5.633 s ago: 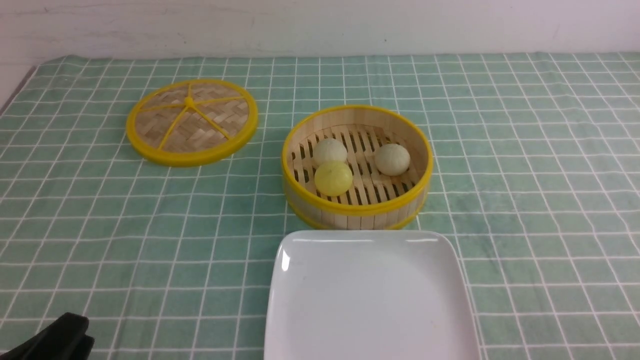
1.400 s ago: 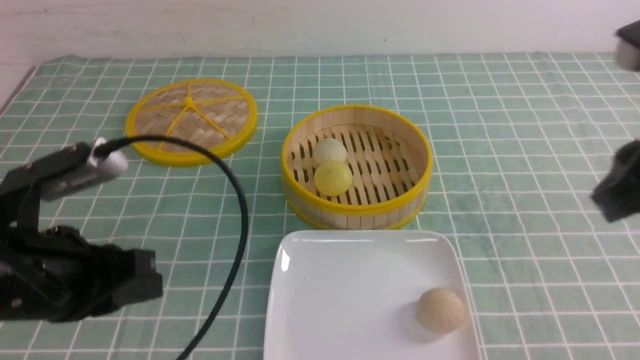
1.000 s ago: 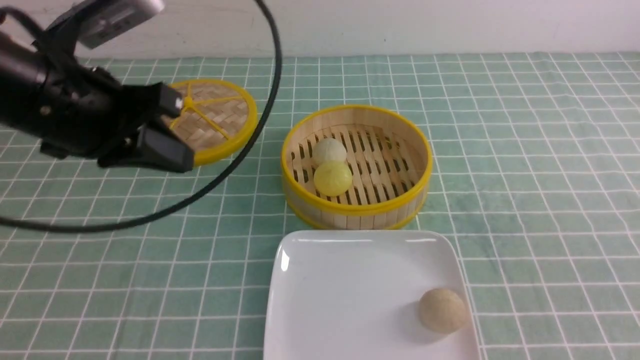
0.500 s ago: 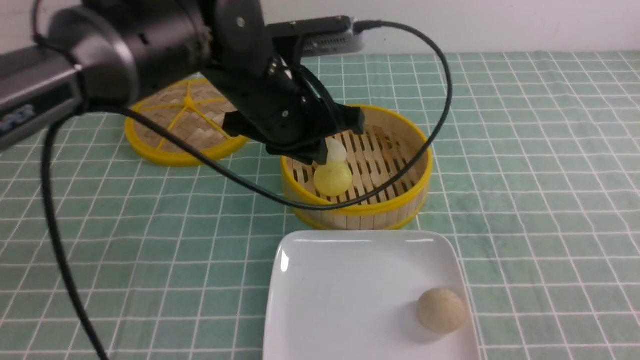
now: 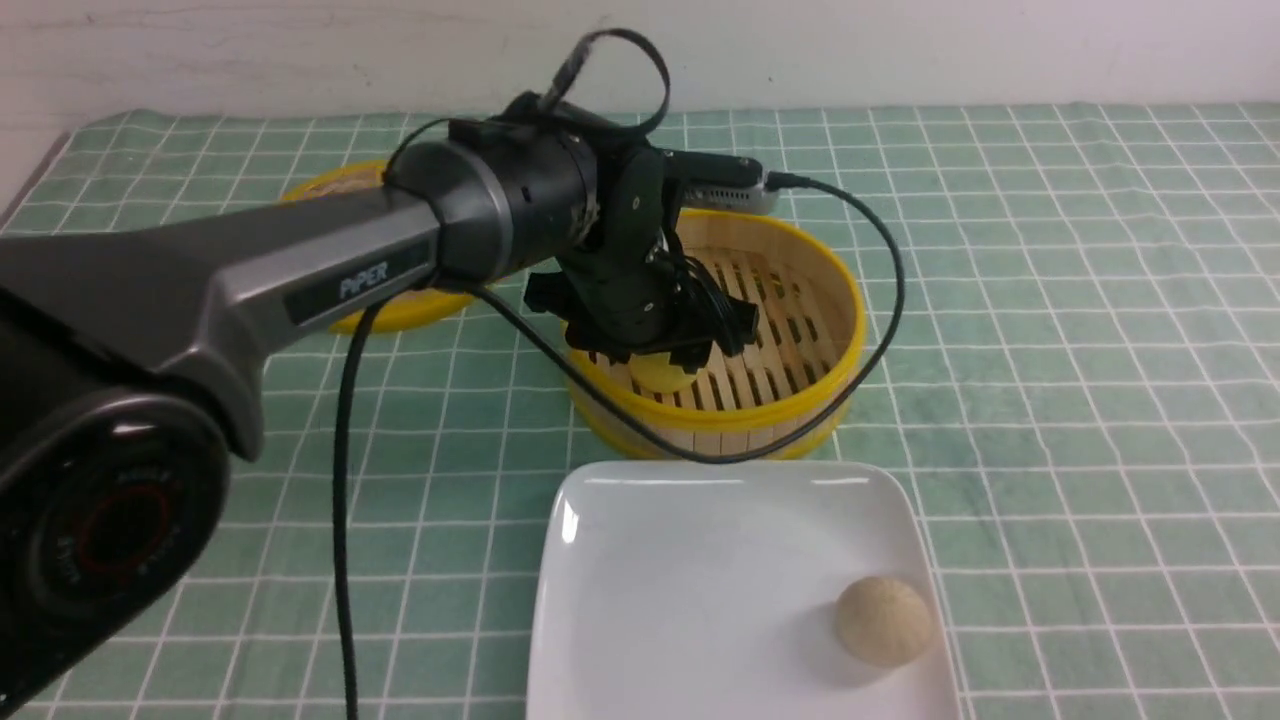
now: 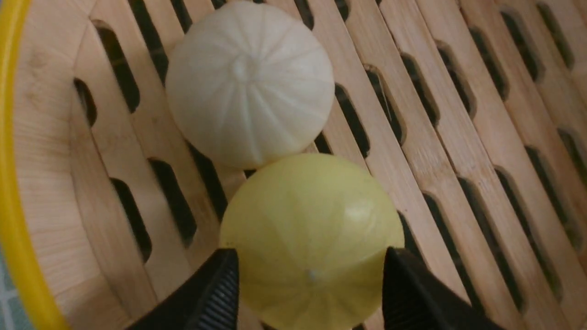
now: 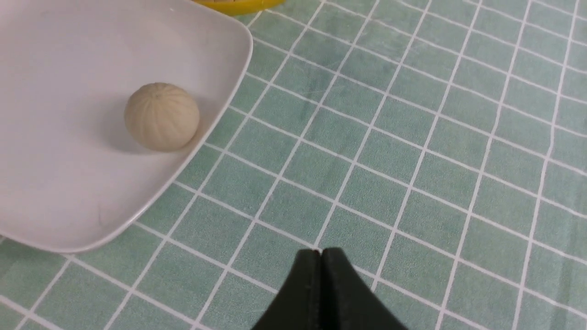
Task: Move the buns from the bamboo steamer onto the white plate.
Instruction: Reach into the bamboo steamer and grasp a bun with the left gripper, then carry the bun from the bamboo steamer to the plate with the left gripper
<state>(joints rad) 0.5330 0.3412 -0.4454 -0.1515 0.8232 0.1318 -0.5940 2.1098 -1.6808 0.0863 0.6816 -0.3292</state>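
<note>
Buns first: inside the steamer (image 5: 720, 418), the yellow bun (image 6: 312, 201) now sits under my left gripper (image 6: 312, 275), which has come down over it with fingers spread; one pale bun already rests on the plate (image 5: 720, 580) beside the steamer, so bun two seems next.

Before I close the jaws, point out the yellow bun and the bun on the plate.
yellow bun (image 6: 312, 206): left wrist view, upper side
bun on the plate (image 7: 162, 117): right wrist view, middle

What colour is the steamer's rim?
Yellow. It shows best in the front view, where much of the rim is in sight.
</note>
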